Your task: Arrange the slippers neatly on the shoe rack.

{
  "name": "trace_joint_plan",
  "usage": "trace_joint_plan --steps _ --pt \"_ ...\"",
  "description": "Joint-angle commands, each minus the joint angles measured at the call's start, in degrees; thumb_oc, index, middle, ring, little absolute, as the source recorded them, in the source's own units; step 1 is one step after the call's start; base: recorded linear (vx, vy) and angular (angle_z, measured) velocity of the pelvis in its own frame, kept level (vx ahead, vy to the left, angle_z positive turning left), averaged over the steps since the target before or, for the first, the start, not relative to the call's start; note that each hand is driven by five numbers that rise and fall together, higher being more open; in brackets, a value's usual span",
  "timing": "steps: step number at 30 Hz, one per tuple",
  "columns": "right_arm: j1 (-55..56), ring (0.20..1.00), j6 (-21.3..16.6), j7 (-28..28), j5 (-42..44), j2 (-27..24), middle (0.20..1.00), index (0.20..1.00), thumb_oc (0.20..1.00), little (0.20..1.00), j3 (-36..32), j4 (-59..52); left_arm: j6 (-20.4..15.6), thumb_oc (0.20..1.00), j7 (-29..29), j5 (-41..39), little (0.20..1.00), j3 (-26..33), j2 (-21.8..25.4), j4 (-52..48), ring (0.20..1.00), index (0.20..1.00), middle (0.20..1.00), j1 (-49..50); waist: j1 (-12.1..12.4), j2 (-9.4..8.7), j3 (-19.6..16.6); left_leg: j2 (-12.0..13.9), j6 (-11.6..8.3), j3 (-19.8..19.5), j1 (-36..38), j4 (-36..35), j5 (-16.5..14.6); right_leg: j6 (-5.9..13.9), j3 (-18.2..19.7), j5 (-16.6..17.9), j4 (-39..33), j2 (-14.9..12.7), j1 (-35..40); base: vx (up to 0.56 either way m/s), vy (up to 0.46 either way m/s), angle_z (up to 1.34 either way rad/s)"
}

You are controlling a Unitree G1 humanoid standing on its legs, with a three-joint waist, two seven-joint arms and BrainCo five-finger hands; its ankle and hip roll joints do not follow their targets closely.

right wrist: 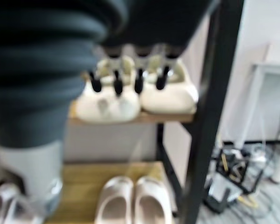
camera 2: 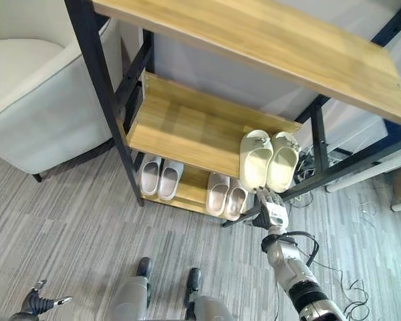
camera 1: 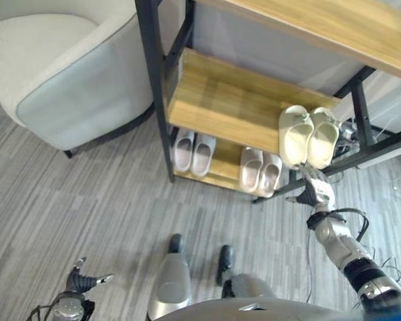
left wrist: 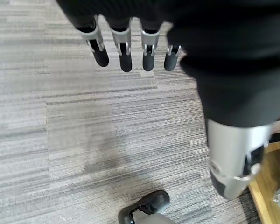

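Note:
A pair of cream slippers (camera 1: 308, 136) (right wrist: 135, 95) sits side by side at the right end of the middle shelf (camera 1: 227, 100) of the wooden shoe rack. Two more pale pairs, one (camera 1: 193, 152) at the left and one (camera 1: 260, 170) at the right, rest on the bottom shelf. My right hand (camera 1: 315, 189) (camera 2: 271, 207) hangs just below and in front of the cream pair, fingers (right wrist: 116, 86) straight, holding nothing. My left hand (camera 1: 80, 279) is low at the left over the carpet, fingers (left wrist: 125, 57) relaxed and empty.
A grey armchair (camera 1: 60, 73) stands left of the rack. The rack's black post (camera 1: 155, 87) rises at the front left. Cables and clutter (right wrist: 228, 179) lie on the floor behind the rack's right side. Grey striped carpet (left wrist: 84, 130) covers the floor.

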Motion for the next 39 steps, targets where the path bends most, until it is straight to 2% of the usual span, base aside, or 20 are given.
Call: trace_joint_plan --steps 1,6,12,19,23,27,30,33,34,36,37,39 --pt "-3.84 1.000 0.74 -1.43 3.75 -4.03 1.000 1.000 1.000 1.000 -1.68 0.81 -2.10 1.000 2.46 -1.16 1.000 -3.11 1.39 -0.78 1.000 1.000 1.000 -0.90 1.46 3.81 -0.30 -1.13 -0.54 -1.92 4.32 -9.93 3.32 5.15 -1.38 -2.61 8.50 -1.88 -3.33 -0.06 0.017 0.11" --pt "-8.56 1.000 0.51 -1.49 6.27 -5.37 1.000 1.000 1.000 1.000 -0.82 2.15 -2.86 1.000 3.21 -2.45 1.000 -5.27 1.01 0.03 1.000 1.000 1.000 -3.45 1.85 5.64 1.58 -2.11 -0.74 -2.56 0.62 -8.57 3.94 4.94 -1.81 -1.82 9.32 -2.72 -6.51 -0.06 0.027 0.09" --pt "-10.57 1.000 0.57 -3.50 6.94 -5.93 1.000 1.000 1.000 1.000 -1.93 2.36 -3.23 1.000 4.48 -1.94 1.000 -6.51 -0.01 -0.89 1.000 1.000 1.000 -4.01 2.22 6.80 1.75 -2.60 -0.90 -2.84 -0.60 -8.32 4.06 4.86 -1.91 -1.77 9.04 -3.02 -7.47 -0.01 0.003 0.03" --pt "-5.98 1.000 -0.55 -4.03 6.45 -5.09 1.000 1.000 1.000 1.000 -3.83 -2.03 -3.09 1.000 4.05 -2.27 1.000 -5.71 -1.05 0.46 1.000 1.000 1.000 -3.56 1.84 6.36 0.48 -2.36 -0.89 -2.86 1.19 -8.66 3.16 4.95 -1.88 -2.63 8.91 -3.16 -5.77 0.03 0.007 -0.01" --pt "5.14 1.000 -3.66 0.37 6.52 -2.83 1.000 1.000 1.000 1.000 -3.32 -4.84 -1.18 1.000 2.71 0.19 1.000 -3.90 -1.89 6.88 1.000 1.000 1.000 -2.54 -0.37 4.09 -5.21 -1.72 -0.87 -1.69 7.41 -10.47 1.49 5.06 -2.06 -3.61 7.87 -2.91 -0.36 0.15 0.046 0.05" --pt "11.18 1.000 -4.85 2.17 8.16 -1.32 1.000 1.000 1.000 1.000 -3.74 -4.52 -0.29 1.000 2.26 1.68 1.000 -3.54 -3.03 10.08 1.000 1.000 1.000 -1.39 -1.77 3.56 -7.73 -1.35 -0.85 -0.32 12.36 -11.33 0.55 5.14 -1.42 -4.15 7.89 -2.58 3.35 0.13 0.119 -0.10" --pt "16.74 1.000 -6.12 6.07 9.09 0.39 1.000 1.000 1.000 1.000 -1.94 -2.66 0.33 1.000 1.88 2.49 1.000 -2.94 -3.51 11.96 1.000 1.000 1.000 -0.88 -2.89 3.29 -9.52 -1.18 -0.69 0.98 16.39 -11.99 -0.12 5.19 -0.33 -4.24 8.34 -2.15 5.99 0.08 0.121 -0.15" --pt "22.02 1.000 -6.81 9.61 12.58 3.62 1.000 1.000 1.000 1.000 -1.52 1.95 2.01 1.000 1.83 2.06 1.000 -3.58 -5.20 13.11 1.000 1.000 1.000 -3.00 -4.48 3.08 -11.58 -1.35 -0.43 2.00 19.93 -12.83 -0.75 5.39 1.13 -4.23 8.74 -1.67 8.31 0.04 0.136 -0.41" --pt "24.45 1.000 -6.07 10.71 16.00 5.99 1.000 1.000 1.000 1.000 -2.98 7.49 2.38 1.000 1.14 1.20 1.000 -4.00 -6.80 12.55 1.000 1.000 1.000 -2.84 -5.58 3.55 -12.56 -1.34 -0.15 2.65 21.45 -12.99 -1.03 5.44 1.86 -4.36 9.44 -1.54 9.03 -0.02 0.174 -0.35" --pt "25.74 1.000 -5.97 10.97 18.92 7.42 1.000 1.000 1.000 1.000 -4.36 10.19 2.45 1.000 0.91 0.52 1.000 -4.43 -7.83 12.57 1.000 1.000 1.000 -2.63 -5.93 3.72 -13.15 -1.44 0.01 3.05 22.50 -13.36 -1.13 5.48 2.46 -4.29 9.70 -1.41 9.42 0.00 0.129 -0.30" --pt "27.09 1.000 -5.09 10.97 23.85 9.41 1.000 1.000 1.000 1.000 -7.72 17.88 2.74 1.000 0.16 -0.99 1.000 -5.02 -9.36 12.81 1.000 1.000 1.000 -2.16 -6.92 4.25 -14.12 -1.47 0.17 3.63 23.80 -13.87 -1.20 5.60 3.22 -4.00 10.08 -1.39 9.80 0.00 0.111 -0.36" --pt "27.61 1.000 -4.35 11.03 25.73 10.27 1.000 1.000 1.000 1.000 -9.16 21.26 2.87 1.000 -0.35 -1.21 1.000 -5.15 -9.80 12.94 1.000 1.000 1.000 -1.94 -7.27 4.53 -14.16 -1.41 0.24 4.01 24.72 -14.29 -1.25 5.74 3.66 -3.79 10.62 -1.32 9.86 -0.01 0.084 -0.28"
